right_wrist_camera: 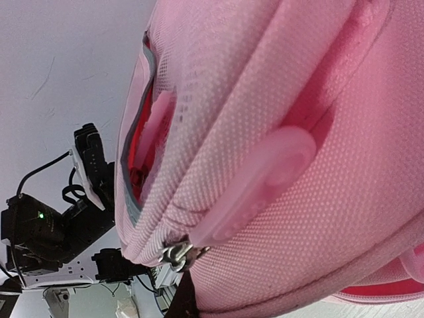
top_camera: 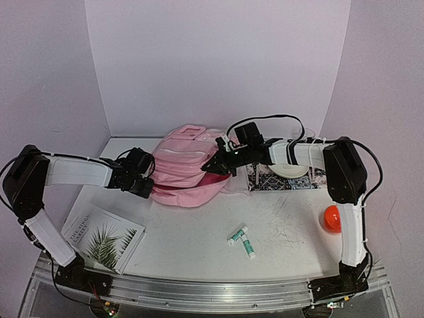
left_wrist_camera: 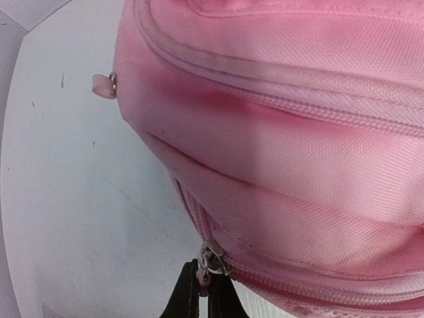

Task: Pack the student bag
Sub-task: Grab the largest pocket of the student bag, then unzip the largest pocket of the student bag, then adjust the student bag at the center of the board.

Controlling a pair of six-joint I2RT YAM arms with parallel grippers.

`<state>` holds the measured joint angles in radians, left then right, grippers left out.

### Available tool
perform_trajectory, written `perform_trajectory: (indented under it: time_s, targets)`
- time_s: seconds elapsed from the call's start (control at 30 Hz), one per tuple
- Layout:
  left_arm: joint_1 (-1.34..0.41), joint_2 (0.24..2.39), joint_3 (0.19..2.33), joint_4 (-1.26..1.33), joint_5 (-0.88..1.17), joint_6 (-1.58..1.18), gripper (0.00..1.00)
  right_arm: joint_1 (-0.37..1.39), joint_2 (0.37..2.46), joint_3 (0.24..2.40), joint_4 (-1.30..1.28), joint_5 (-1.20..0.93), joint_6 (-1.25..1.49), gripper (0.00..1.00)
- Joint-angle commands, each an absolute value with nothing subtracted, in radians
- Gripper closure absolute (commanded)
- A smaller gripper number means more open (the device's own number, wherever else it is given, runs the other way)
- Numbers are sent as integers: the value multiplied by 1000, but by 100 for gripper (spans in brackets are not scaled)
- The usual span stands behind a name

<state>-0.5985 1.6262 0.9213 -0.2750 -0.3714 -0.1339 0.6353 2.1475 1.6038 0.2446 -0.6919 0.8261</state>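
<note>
The pink student bag [top_camera: 182,165] lies at the back middle of the table, its main compartment gaping with a red lining [top_camera: 211,180] showing. My left gripper [top_camera: 151,188] is at the bag's left edge. In the left wrist view it [left_wrist_camera: 205,291] is shut on a small pink zipper pull [left_wrist_camera: 204,281] hanging from a metal slider [left_wrist_camera: 213,258]. My right gripper [top_camera: 213,165] is at the bag's right side, by the opening. In the right wrist view only one dark finger [right_wrist_camera: 183,301] shows, pressed up to a metal zipper slider [right_wrist_camera: 175,253] with a long pink tab [right_wrist_camera: 265,175].
A book with a palm-leaf cover [top_camera: 103,238] lies front left. Two green-and-white tubes [top_camera: 242,240] lie front centre. An orange ball [top_camera: 332,217] sits at the right. A white bowl [top_camera: 291,169] rests on a patterned mat [top_camera: 271,180] behind the right arm.
</note>
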Motion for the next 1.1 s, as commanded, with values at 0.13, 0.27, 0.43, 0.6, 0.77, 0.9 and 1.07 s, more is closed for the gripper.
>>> perform_trajectory:
  time_s: [0.13, 0.27, 0.43, 0.6, 0.77, 0.9, 1.07]
  targets:
    - [-452, 1503, 924, -372, -402, -200, 100, 582, 2015, 1577, 315, -747, 768, 100]
    - [-431, 1474, 935, -409, -253, -202, 100, 574, 2009, 1564, 281, -729, 739, 100]
    - [-435, 1424, 930, -458, 93, -251, 100, 573, 2037, 1609, 184, -669, 673, 100]
    - [-477, 1309, 900, -518, 225, -322, 100, 573, 2109, 1716, 109, -635, 628, 100]
    - [-573, 1244, 855, -541, 293, -400, 100, 574, 2180, 1815, 97, -624, 630, 100]
    - [-638, 1254, 828, -526, 306, -465, 100, 575, 2199, 1846, 97, -602, 635, 98]
    - [-693, 1309, 875, -487, 304, -521, 100, 579, 2098, 1747, 98, -516, 616, 83]
